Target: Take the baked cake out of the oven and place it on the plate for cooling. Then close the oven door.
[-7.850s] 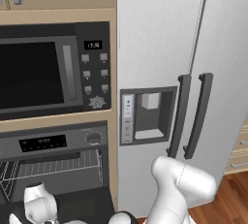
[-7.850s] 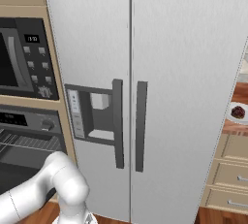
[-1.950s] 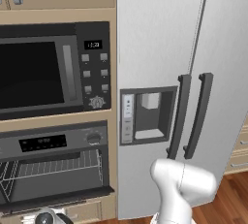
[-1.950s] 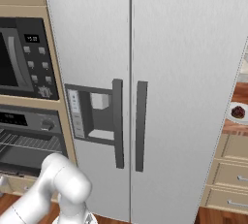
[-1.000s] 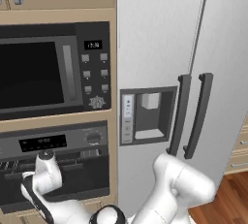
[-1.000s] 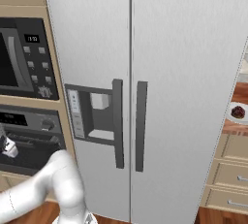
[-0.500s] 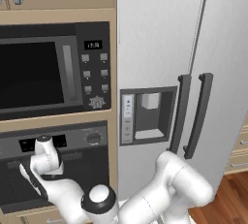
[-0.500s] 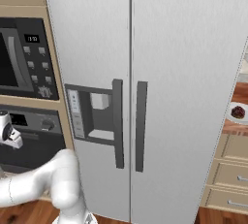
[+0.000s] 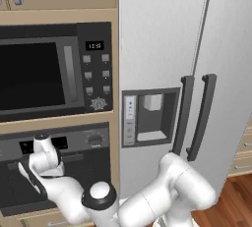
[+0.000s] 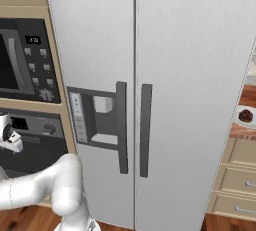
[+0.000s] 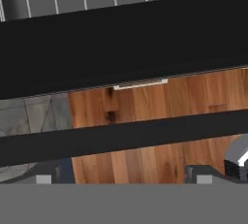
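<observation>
Gripper (image 11: pixel 121 177) open, just beside oven door (image 11: pixel 121 39) bar handle (image 11: pixel 121 136).

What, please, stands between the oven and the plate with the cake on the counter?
The fridge, its two dark handles at its middle, fills the stretch between the oven and the plate in the right base view.

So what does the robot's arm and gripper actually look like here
The arm is glossy white, built of fat rounded links with smooth bulbous elbows. A dark ring with a white cap marks one joint. The hand is a white block with a black band down its side. The gripper ends in two small dark grey finger tips, each with a pale square patch. No cables or lettering are visible.
</observation>
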Available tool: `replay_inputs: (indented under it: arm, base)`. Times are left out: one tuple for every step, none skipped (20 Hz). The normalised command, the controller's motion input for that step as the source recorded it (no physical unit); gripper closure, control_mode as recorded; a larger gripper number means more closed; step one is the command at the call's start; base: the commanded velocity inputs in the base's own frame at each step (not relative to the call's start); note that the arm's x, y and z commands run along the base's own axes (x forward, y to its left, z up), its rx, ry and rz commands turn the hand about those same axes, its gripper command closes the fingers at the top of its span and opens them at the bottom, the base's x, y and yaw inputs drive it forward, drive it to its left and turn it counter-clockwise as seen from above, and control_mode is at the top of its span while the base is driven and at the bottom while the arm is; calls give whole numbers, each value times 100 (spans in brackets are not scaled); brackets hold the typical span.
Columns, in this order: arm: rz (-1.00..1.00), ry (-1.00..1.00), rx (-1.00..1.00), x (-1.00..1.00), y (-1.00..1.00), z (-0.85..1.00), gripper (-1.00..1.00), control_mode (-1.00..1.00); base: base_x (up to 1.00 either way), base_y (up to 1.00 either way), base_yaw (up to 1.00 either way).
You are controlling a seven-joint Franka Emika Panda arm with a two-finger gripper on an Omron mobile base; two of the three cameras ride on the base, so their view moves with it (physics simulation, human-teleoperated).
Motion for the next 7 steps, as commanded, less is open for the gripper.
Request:
replay_inputs:
  arm:
    - [5,14,-7,-16,16,-10,-100,-100]
    - [3,9,-5,-20,15,-1,-100,-100]
    - [3,8,-6,-19,13,0,-100,-100]
    - [7,9,-8,-23,8,0,-100,-100]
    - [8,7,-8,-32,10,0,-100,-100]
    - [8,9,-7,-33,12,0,-100,-100]
    - [7,8,-7,-34,14,0,-100,-100]
  base:
    - [0,0,0]
    - [0,0,0]
    - [0,0,0]
    - [0,0,0]
    - [0,0,0]
    - [0,0,0]
    - [0,0,0]
